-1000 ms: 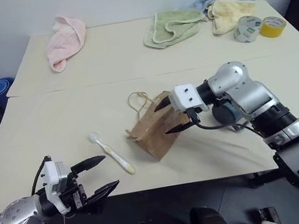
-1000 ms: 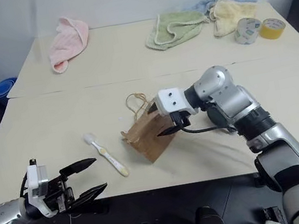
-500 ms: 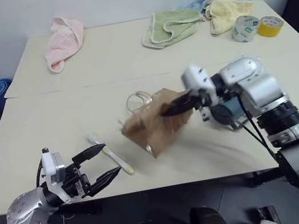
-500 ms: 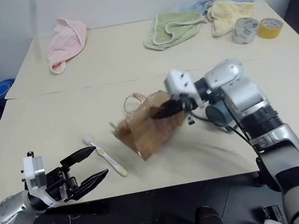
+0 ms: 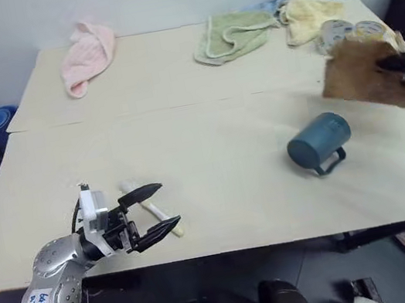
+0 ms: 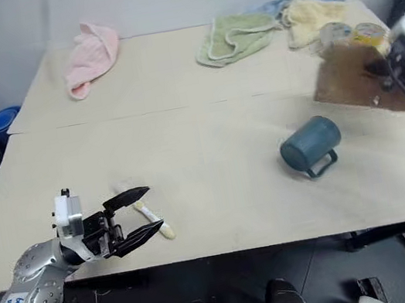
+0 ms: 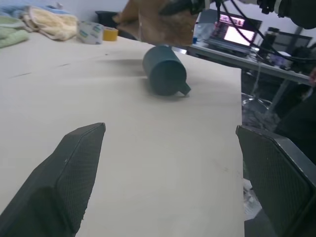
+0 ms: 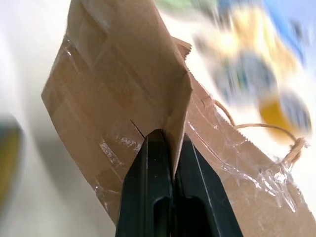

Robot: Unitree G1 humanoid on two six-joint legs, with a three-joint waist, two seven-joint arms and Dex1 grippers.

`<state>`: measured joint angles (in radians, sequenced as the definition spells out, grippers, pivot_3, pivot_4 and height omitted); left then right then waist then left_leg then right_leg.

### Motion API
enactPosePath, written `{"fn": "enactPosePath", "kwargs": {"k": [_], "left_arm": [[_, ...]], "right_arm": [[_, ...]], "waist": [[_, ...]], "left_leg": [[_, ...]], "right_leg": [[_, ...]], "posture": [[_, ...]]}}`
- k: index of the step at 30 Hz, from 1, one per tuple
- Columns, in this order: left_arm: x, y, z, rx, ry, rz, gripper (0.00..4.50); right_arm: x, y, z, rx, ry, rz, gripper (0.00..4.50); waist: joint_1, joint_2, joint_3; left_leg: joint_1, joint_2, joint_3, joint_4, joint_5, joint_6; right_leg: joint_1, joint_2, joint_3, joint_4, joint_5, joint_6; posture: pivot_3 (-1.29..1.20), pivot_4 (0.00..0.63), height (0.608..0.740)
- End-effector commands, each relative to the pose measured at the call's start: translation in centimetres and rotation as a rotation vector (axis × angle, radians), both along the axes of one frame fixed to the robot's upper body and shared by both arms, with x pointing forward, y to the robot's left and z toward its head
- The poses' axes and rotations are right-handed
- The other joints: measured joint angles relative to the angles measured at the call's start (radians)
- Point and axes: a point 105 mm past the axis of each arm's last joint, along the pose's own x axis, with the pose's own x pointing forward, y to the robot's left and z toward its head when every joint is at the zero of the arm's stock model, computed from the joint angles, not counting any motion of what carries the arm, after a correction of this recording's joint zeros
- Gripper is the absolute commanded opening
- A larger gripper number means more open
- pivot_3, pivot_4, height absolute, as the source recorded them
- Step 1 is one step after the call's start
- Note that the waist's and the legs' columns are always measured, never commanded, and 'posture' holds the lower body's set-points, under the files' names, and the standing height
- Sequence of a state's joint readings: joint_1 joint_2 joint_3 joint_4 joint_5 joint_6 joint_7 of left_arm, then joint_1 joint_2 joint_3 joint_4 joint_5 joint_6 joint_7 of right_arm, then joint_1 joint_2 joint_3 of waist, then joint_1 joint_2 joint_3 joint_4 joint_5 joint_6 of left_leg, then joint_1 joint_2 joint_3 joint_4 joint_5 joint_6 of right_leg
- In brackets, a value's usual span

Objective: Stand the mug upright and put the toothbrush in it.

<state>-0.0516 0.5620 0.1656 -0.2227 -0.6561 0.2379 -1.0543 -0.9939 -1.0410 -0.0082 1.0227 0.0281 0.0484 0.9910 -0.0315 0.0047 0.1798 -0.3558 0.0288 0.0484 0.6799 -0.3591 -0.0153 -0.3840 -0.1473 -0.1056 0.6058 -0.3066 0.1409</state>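
The mug (image 5: 319, 142), slate-blue plastic, lies on its side on the table (image 5: 209, 142), handle down; we judge it light, stiff and slick, best gripped across the rim. Well left of the mug, our left gripper (image 5: 149, 213) has its jaws wide apart above the slim toothbrush (image 6: 149, 216). Right of the mug, our right gripper (image 8: 165, 163) pinches a paper bag (image 8: 123, 98).

A slate-blue mug (image 5: 318, 141), a brown paper bag (image 5: 368, 75), and pink (image 5: 88, 55), green (image 5: 233, 34) and yellow towels (image 5: 310, 15) are seen on a beige table (image 5: 198, 81).
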Motion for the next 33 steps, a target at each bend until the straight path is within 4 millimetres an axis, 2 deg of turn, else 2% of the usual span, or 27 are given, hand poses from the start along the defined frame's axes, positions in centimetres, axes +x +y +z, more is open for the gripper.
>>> {"fn": "enactPosePath", "kwargs": {"k": [1,4,5,8,12,15,17,20,25,27,29,33], "left_arm": [[-0.1,-0.3,0.1,0.018,-0.034,-0.02,4.5],[-0.1,-0.2,0.1,0.016,-0.037,-0.008,4.5],[-0.1,-0.2,0.1,0.015,-0.037,-0.006,4.5],[-0.2,-0.2,0.0,0.017,-0.028,-0.007,4.5],[-0.1,-0.1,-0.2,0.025,-0.007,-0.017,4.5],[0.1,0.1,-0.2,0.032,0.01,-0.022,4.5],[0.1,0.2,-0.3,0.045,0.025,-0.036,4.5],[-0.1,0.5,-0.6,0.073,0.046,-0.063,4.5],[0.1,0.5,-0.5,0.083,0.045,-0.065,4.5],[0.1,0.3,-0.6,0.082,0.047,-0.07,4.5],[0.1,0.1,-0.6,0.08,0.046,-0.075,4.5],[0.0,-0.1,-0.5,0.076,0.037,-0.065,4.5]], "right_arm": [[0.3,-1.2,-0.8,-0.044,-0.037,-0.071,0.04],[-0.2,-2.3,-2.2,-0.064,-0.007,-0.114,0.62],[-0.5,-2.8,-2.1,-0.074,-0.006,-0.123,0.94],[-1.6,-3.7,-0.1,-0.069,-0.053,-0.114,1.97],[-3.5,-3.9,3.9,0.037,-0.137,-0.043,3.36],[-5.2,-4.1,5.3,0.081,-0.122,-0.006,4.37],[-6.1,-3.3,5.8,0.22,-0.089,0.044,4.48],[-7.8,-0.9,4.5,0.352,0.128,0.045,4.48],[-10.3,5.2,-0.1,0.526,0.452,-0.108,4.48],[-11.1,7.4,-2.8,0.492,0.578,-0.128,4.48],[-11.1,8.1,-5.4,0.435,0.641,-0.166,4.48],[-9.7,7.8,-8.1,0.486,0.621,-0.274,4.48]], "waist": [[-0.012,0.001,0.001],[-0.017,0.004,0.002],[-0.015,0.004,0.003],[-0.009,0.006,0.003],[0.009,0.01,0.006],[0.016,0.011,0.006],[0.021,0.011,0.006],[0.03,0.011,0.006],[0.032,0.012,0.006],[0.033,0.011,0.006],[0.036,0.01,0.006],[0.049,0.008,0.006]], "left_leg": [[0.001,0.001,0.002,0.0,0.0,0.0],[-0.001,0.001,0.004,-0.001,0.0,0.0],[-0.002,0.001,0.005,-0.001,0.0,0.0],[-0.002,0.001,0.004,-0.001,0.0,0.0],[-0.004,0.001,0.004,0.001,0.0,0.0],[-0.004,0.001,0.004,0.002,0.0,0.0],[-0.004,0.001,0.004,0.003,0.0,0.001],[-0.004,0.001,0.004,0.003,0.0,0.001],[-0.004,0.001,0.003,0.003,0.0,0.001],[-0.004,0.002,0.003,0.004,0.0,0.0],[-0.004,0.001,0.003,0.004,-0.001,0.0],[-0.007,0.0,0.003,0.004,-0.001,0.001]], "right_leg": [[-0.001,0.0,0.0,0.001,0.0,0.0],[-0.007,-0.001,0.001,0.007,0.0,0.0],[-0.008,-0.001,0.001,0.007,0.0,0.0],[-0.008,-0.001,0.001,0.007,0.0,0.0],[-0.008,-0.001,0.002,0.005,0.0,0.0],[-0.008,-0.001,0.002,0.006,0.0,0.0],[-0.008,-0.001,0.002,0.006,0.0,0.0],[-0.008,-0.001,0.002,0.006,0.0,0.0],[-0.009,-0.001,0.002,0.008,0.001,-0.001],[-0.008,-0.001,0.002,0.008,0.001,-0.002],[-0.008,-0.001,0.002,0.007,0.001,-0.002],[-0.009,-0.001,0.002,0.005,0.002,-0.001]], "posture": [[0.0,0.15,0.74],[0.0,0.15,0.74],[0.0,0.15,0.74],[0.0,0.15,0.74],[0.0,0.15,0.74],[0.0,0.15,0.74],[0.0,0.15,0.74],[0.0,0.15,0.74],[0.0,0.15,0.74],[0.0,0.15,0.74],[0.0,0.15,0.74],[0.0,0.15,0.74]]}}
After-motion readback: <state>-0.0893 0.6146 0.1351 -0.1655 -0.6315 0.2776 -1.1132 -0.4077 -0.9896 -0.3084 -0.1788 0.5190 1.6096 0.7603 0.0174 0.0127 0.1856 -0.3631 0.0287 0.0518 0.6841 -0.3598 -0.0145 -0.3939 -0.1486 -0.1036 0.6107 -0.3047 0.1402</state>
